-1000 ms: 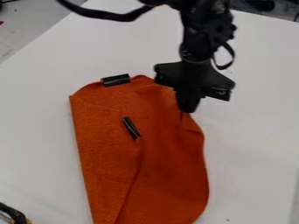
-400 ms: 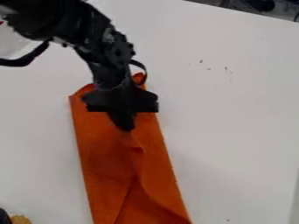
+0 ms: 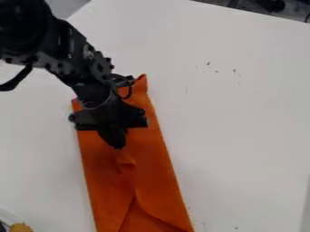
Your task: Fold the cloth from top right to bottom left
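Camera view: orange cloth (image 3: 151, 176) beneath end effector (image 3: 118, 147), closed fingertips pinching its upper layer.

A white tabletop (image 3: 242, 118) spanned most of the view in soft light, with small dark specks (image 3: 235, 71) at upper right. Past its far edge were a grey surface (image 3: 65, 6), upper left, and dark, indistinct objects (image 3: 266, 4), upper right.
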Robot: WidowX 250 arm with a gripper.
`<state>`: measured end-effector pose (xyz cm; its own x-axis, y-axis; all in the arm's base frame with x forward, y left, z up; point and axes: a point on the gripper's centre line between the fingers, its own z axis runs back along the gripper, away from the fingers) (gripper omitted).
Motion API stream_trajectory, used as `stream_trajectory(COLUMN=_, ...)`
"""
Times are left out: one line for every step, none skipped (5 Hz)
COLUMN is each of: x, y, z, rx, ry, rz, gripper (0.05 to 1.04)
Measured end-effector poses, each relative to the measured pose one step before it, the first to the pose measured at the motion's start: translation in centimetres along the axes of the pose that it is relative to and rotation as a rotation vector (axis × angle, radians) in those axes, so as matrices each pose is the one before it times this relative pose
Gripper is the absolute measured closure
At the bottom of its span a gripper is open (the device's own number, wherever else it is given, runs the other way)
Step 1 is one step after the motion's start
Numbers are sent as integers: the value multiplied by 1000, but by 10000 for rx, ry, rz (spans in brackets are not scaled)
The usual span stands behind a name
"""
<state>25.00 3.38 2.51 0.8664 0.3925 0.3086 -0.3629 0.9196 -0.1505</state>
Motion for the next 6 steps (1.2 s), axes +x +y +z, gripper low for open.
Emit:
stream_trajectory(x=-240, y=1119, z=-436, rx=174, ry=92, rz=-121, gripper=989)
stream_trajectory(x=-412, y=1477, z=149, rx=520, ry=331, rz=-73, gripper=822)
stream_trajectory(x=-80, y=1454, z=1261, rx=671, ry=105, rz=-124, gripper=548)
stream_trajectory(x=499, y=822, z=1016, rx=530, ry=124, rz=-436, gripper=247)
stream_trajectory(x=1033, y=69, z=570, rx=60, ry=73, rz=-397, gripper=75)
stream_trajectory(x=579, y=-443, z=-320, rx=-196, ry=166, rz=-615, gripper=77)
